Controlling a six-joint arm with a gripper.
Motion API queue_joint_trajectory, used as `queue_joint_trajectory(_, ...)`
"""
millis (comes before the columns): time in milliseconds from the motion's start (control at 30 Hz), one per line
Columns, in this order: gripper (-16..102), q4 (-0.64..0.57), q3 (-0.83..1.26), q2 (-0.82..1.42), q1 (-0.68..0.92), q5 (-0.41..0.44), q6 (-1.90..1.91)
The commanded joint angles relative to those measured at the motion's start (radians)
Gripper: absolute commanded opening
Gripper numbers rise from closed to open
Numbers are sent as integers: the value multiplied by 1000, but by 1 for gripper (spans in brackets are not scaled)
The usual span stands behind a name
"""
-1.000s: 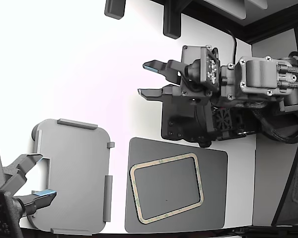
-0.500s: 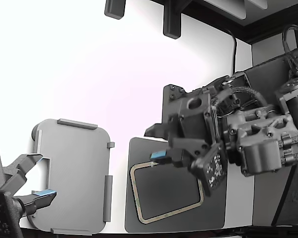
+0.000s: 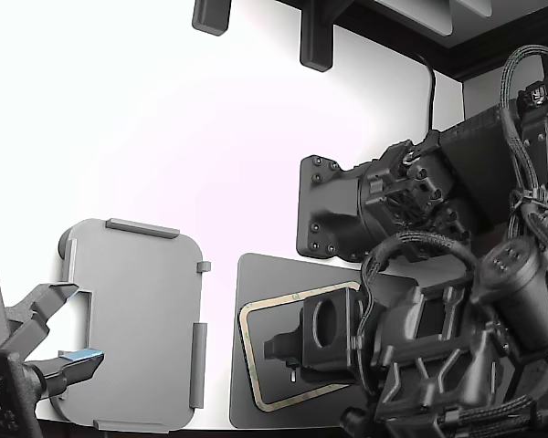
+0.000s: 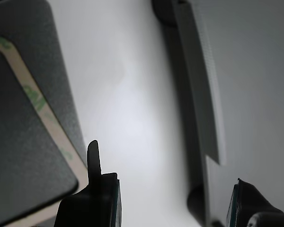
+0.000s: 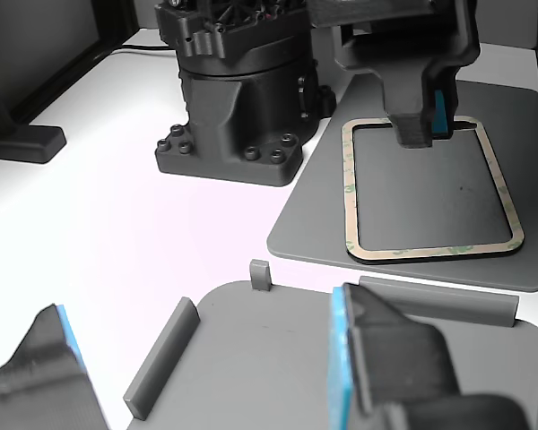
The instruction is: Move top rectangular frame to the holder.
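Note:
The top rectangular frame (image 3: 247,351), a thin cream outline with greenish marks, lies flat on a dark grey pad (image 3: 256,274). It also shows in the other view as the frame (image 5: 350,188) and in the wrist view as the frame (image 4: 42,113). My gripper (image 3: 283,351) hovers low over the frame's hollow centre, pointing toward the exterior view's left. Its blue-padded fingers stand wide apart with nothing between them in the wrist view, gripper (image 4: 165,163). In the other view the gripper (image 5: 421,121) hangs above the frame's far side. The light grey holder (image 3: 137,319) lies beside the pad, bare.
A second arm's open gripper (image 3: 64,333) reaches over the holder's edge at the exterior view's lower left. A black arm base (image 5: 233,107) stands behind the pad. A strip of white table (image 4: 132,118) separates pad and holder.
My arm swung down from the back of the table to just above the frame on the pad. The frame, holder and second arm have not moved.

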Motion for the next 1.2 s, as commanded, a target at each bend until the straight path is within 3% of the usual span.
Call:
queue_joint_trajectory(0, 95, 66, -106, -106, 8, -3, -83)
queue_joint_trajectory(267, 95, 106, -258, -321, 32, -97, -193)
queue_joint_trajectory(633, 83, 150, -331, -440, 74, -118, -244)
queue_joint_trajectory(1167, 77, 14, -224, -471, 75, -127, -275)
